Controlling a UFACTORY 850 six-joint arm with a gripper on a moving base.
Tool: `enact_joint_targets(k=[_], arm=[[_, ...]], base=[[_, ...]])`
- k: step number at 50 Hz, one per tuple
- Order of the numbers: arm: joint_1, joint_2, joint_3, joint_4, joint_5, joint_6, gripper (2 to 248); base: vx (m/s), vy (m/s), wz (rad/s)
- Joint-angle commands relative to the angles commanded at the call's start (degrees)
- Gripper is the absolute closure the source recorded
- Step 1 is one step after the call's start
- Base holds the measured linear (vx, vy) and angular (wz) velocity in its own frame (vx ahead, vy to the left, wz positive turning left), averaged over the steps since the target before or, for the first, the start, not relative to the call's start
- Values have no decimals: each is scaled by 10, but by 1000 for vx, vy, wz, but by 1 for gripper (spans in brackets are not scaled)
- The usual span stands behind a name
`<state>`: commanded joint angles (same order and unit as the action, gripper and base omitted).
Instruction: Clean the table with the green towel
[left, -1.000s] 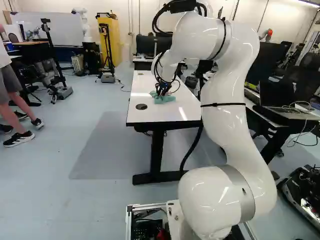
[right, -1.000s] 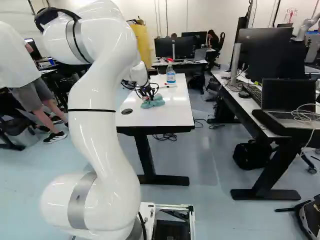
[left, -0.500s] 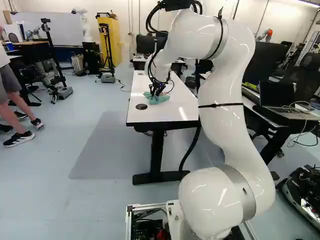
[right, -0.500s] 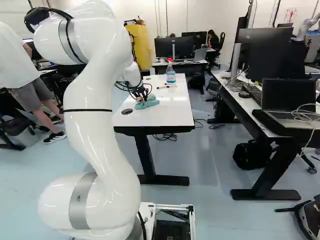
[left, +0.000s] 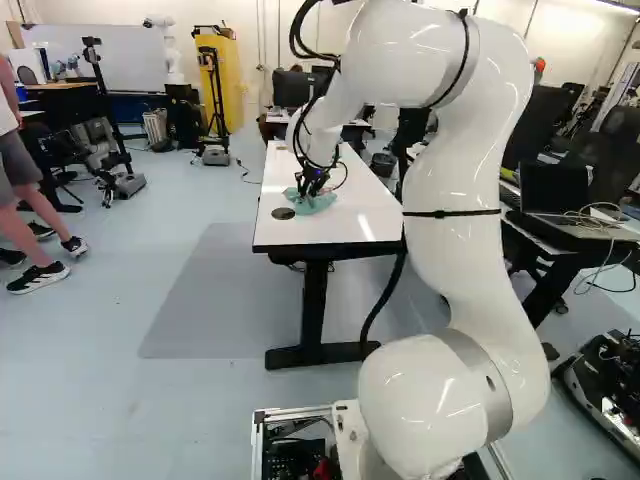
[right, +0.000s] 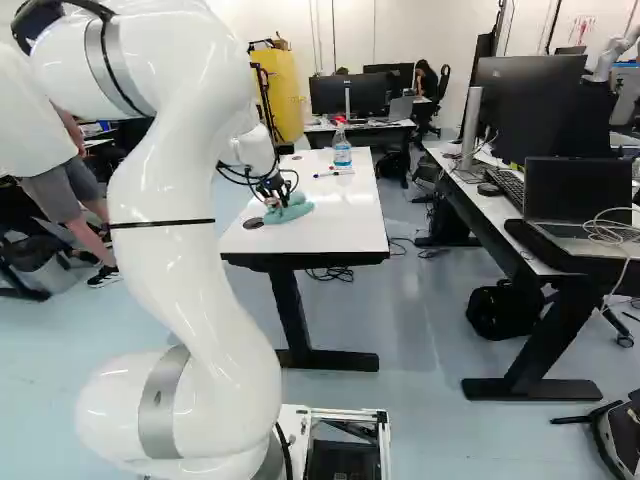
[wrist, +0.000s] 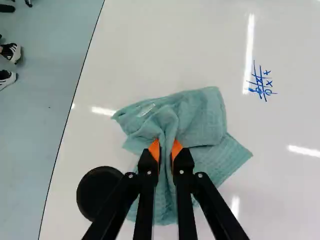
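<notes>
Pincer: my gripper (left: 310, 190) is closed on the towel, a fold pinched btwn both orange pads (wrist: 177, 148).
Towel: green, on the white table (right: 345, 222), bunched at my pads, rest spread out ahead, beside & under my fingers; towel (wrist: 202, 117) lies nr the tbl edge.
Black disc: round cover (wrist: 97, 194) in tabletop, just beside my fingers.
Blue marks: small grid w/ crosses & circles (wrist: 261, 82), on tbl ahead of me, off to one side, apart from towel.
Bottle: clear spray btl (right: 342, 155), upright, toward tbl's far end, R base view.
Pen: marker (right: 328, 175), lying nr btl.
</notes>
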<state>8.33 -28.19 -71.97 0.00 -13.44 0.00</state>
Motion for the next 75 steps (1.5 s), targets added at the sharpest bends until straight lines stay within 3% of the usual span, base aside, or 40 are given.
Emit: enact_joint_targets(k=[16, 49, 75], arm=[[-12, 33, 44, 0, 0, 0, 202], [-62, 88, 115, 0, 0, 0, 202], [-62, 119, 122, 0, 0, 0, 202]], base=[[0, 0, 0], [0, 0, 0], [0, 0, 0]])
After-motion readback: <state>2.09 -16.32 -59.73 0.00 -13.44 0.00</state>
